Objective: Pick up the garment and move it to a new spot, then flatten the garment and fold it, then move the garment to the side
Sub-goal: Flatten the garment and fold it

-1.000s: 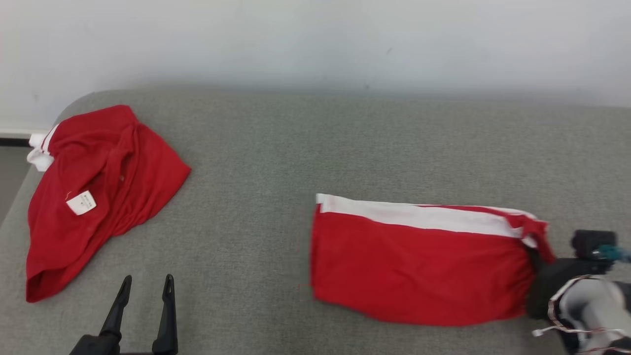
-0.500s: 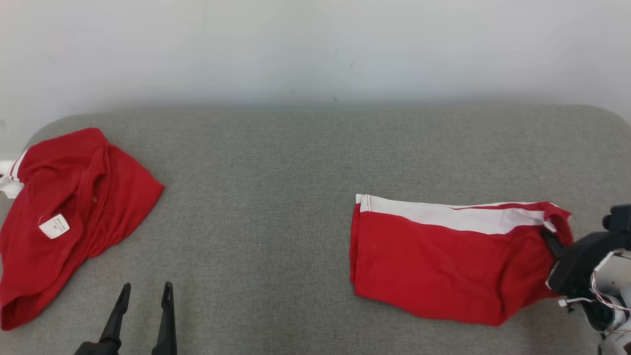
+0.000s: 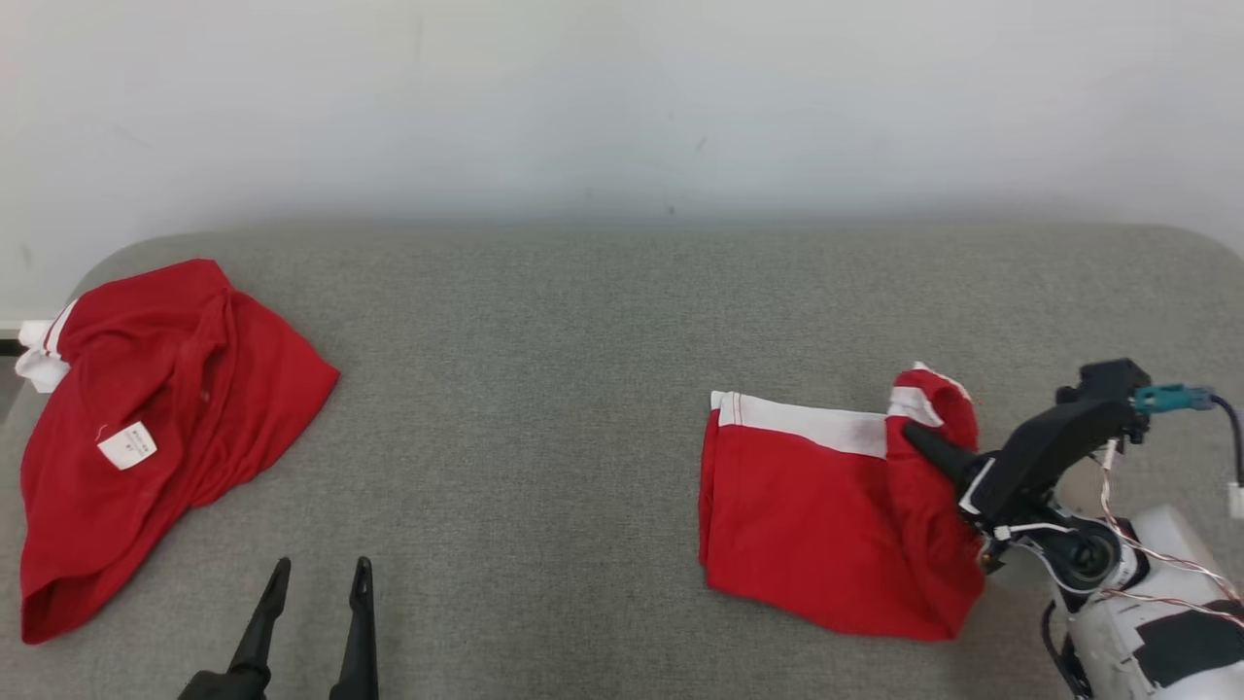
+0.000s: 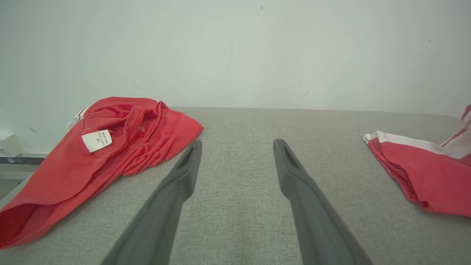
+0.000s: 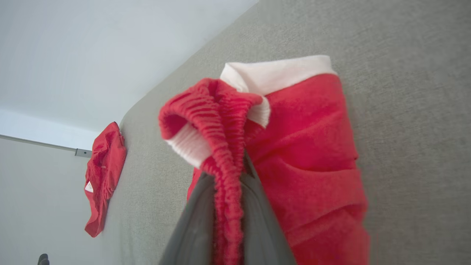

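The garment (image 3: 807, 525) is a pair of red shorts with a white side stripe, lying on the right half of the grey padded surface (image 3: 544, 389). My right gripper (image 3: 914, 437) is shut on its ribbed red waistband. That end is lifted and bunched back over the rest of the cloth. In the right wrist view the waistband (image 5: 220, 121) is pinched between my right gripper's (image 5: 235, 173) two fingers, and the cloth hangs in folds below it. My left gripper (image 3: 322, 566) stands open and empty at the near left, apart from the garment (image 4: 415, 173).
A second red garment (image 3: 146, 437) with a white label lies crumpled at the surface's far left corner, left of my left gripper (image 4: 238, 143). A pale wall rises behind the surface. Bare grey padding stretches between the two garments.
The head camera has shifted. My right gripper has raised the waistband end and carried it leftward, so the flat garment now looks shorter and bunched at its right end. The left gripper stays open.
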`<state>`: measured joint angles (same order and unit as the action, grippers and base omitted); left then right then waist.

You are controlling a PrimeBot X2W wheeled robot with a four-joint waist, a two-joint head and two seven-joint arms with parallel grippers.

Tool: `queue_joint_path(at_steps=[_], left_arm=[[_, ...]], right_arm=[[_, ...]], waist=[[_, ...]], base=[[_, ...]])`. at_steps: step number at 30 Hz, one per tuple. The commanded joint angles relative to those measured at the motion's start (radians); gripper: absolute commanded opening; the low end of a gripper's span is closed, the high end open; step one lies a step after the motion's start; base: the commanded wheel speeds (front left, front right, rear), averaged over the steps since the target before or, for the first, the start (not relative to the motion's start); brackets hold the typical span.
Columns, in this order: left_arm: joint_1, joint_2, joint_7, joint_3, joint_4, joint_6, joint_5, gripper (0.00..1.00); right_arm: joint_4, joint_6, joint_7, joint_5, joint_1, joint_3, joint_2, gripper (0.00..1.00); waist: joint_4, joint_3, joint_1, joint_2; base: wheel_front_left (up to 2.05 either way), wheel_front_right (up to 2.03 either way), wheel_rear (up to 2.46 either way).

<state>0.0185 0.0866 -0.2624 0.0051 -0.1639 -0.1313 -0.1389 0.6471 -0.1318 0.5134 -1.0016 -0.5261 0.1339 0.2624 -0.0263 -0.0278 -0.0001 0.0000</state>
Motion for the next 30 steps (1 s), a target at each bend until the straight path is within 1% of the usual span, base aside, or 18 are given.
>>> queue_joint_path(at_steps=[1, 3, 4, 6, 10, 13, 17, 18, 19, 21, 24, 30], left_arm=[[-0.011, -0.006, -0.004, -0.01, 0.0, 0.001, 0.011, 1.0], [-0.019, -0.009, -0.004, -0.019, -0.004, 0.001, 0.005, 1.0], [-0.019, -0.009, -0.004, -0.019, -0.004, 0.001, 0.005, 1.0], [-0.027, -0.01, -0.004, -0.028, -0.01, 0.001, 0.0, 1.0], [-0.045, -0.015, -0.004, -0.049, -0.02, 0.001, -0.008, 1.0], [-0.056, -0.016, -0.004, -0.061, -0.029, 0.001, -0.011, 1.0], [-0.066, -0.018, -0.004, -0.067, -0.039, 0.001, -0.018, 1.0], [-0.066, -0.017, -0.004, -0.067, -0.042, 0.001, -0.018, 1.0], [-0.066, -0.016, -0.004, -0.066, -0.043, 0.001, -0.018, 1.0], [-0.063, -0.012, -0.004, -0.06, -0.044, 0.001, -0.019, 1.0], [-0.051, -0.006, -0.004, -0.045, -0.045, 0.001, -0.02, 1.0], [-0.031, -0.004, -0.004, -0.008, -0.026, 0.001, -0.011, 1.0]], right_arm=[[0.008, 0.002, 0.02, 0.016, -0.02, -0.004, -0.023, 0.0], [0.016, 0.002, 0.035, 0.029, -0.033, -0.014, -0.052, 0.0], [0.016, 0.002, 0.035, 0.029, -0.033, -0.014, -0.052, 0.0], [0.031, 0.002, 0.038, 0.041, -0.045, -0.033, -0.084, 0.0], [0.064, 0.002, 0.024, 0.103, -0.062, -0.047, -0.126, 0.0], [0.089, 0.002, 0.004, 0.147, -0.067, -0.057, -0.15, 0.0], [0.129, 0.002, -0.04, 0.225, -0.065, -0.064, -0.165, 0.0], [0.134, 0.002, -0.054, 0.246, -0.066, -0.065, -0.166, 0.27], [0.136, 0.002, -0.066, 0.26, -0.066, -0.066, -0.167, 1.0], [0.14, 0.002, -0.085, 0.276, -0.062, -0.077, -0.17, 1.0], [0.104, 0.002, -0.105, 0.283, -0.049, -0.072, -0.169, 1.0], [-0.029, 0.002, -0.172, 0.26, -0.003, -0.078, -0.134, 1.0]], waist=[[-0.016, -0.004, 0.0001, 0.0], [-0.028, -0.01, 0.0001, 0.0], [-0.028, -0.01, 0.0001, 0.0], [-0.04, -0.016, 0.0001, 0.0], [-0.063, -0.029, 0.0001, 0.0], [-0.08, -0.038, 0.0001, 0.0], [-0.093, -0.043, 0.0001, 0.0], [-0.094, -0.043, 0.0001, 0.0], [-0.095, -0.042, 0.0001, 0.0], [-0.092, -0.039, 0.0001, 0.0], [-0.08, -0.03, 0.0001, 0.0], [-0.041, -0.015, 0.0001, 0.0]], base=[[0.0, 0.0, 0.0], [0.0, 0.0, 0.0], [0.0, 0.0, 0.0], [0.0, 0.0, 0.0], [0.0, 0.0, 0.0], [0.0, 0.0, 0.0], [0.0, 0.0, 0.0], [0.0, 0.0, 0.0], [0.0, 0.0, 0.0], [0.0, 0.0, 0.0], [0.0, 0.0, 0.0], [0.0, 0.0, 0.0]])
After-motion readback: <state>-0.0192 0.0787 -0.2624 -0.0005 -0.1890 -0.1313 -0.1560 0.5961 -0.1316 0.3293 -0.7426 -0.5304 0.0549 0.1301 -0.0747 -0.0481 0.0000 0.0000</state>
